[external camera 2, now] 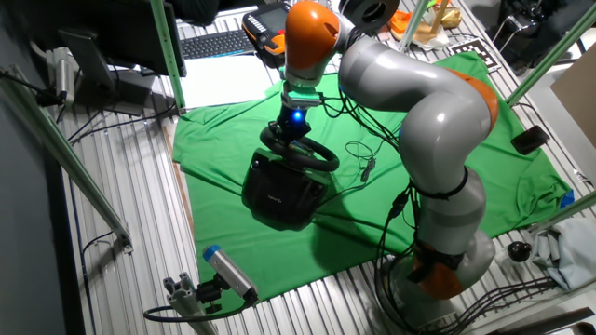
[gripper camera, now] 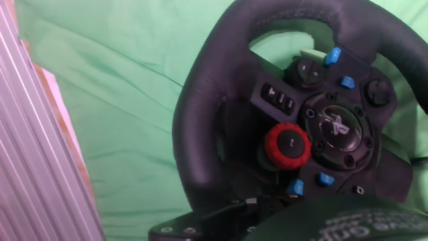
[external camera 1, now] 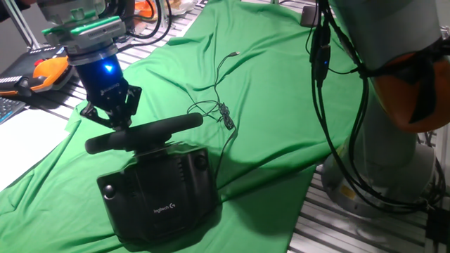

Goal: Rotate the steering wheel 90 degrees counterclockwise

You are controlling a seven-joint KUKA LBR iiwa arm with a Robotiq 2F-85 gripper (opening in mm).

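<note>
The steering wheel (external camera 1: pixel 151 132) is a black matte rim seen nearly edge-on, on a boxy black Logitech base (external camera 1: pixel 158 200) on green cloth. It also shows in the other fixed view (external camera 2: pixel 303 152). The hand view shows the wheel's face close up, with the rim (gripper camera: pixel 200 120) on the left, a red dial (gripper camera: pixel 287 146) and blue buttons around the hub (gripper camera: pixel 334 124). My gripper (external camera 1: pixel 116 121) reaches down to the left part of the rim from behind, with its blue light on. It also shows in the other fixed view (external camera 2: pixel 293 138). The jaws are shut.
A thin black cable (external camera 1: pixel 221 109) lies on the green cloth (external camera 1: pixel 267 84) beside the wheel. The robot's pedestal (external camera 1: pixel 394 105) with hanging cables stands at right. An orange tool (external camera 1: pixel 49 70) lies at left, and a keyboard (external camera 2: pixel 219 42) behind. Slatted metal table (gripper camera: pixel 40 167) borders the cloth.
</note>
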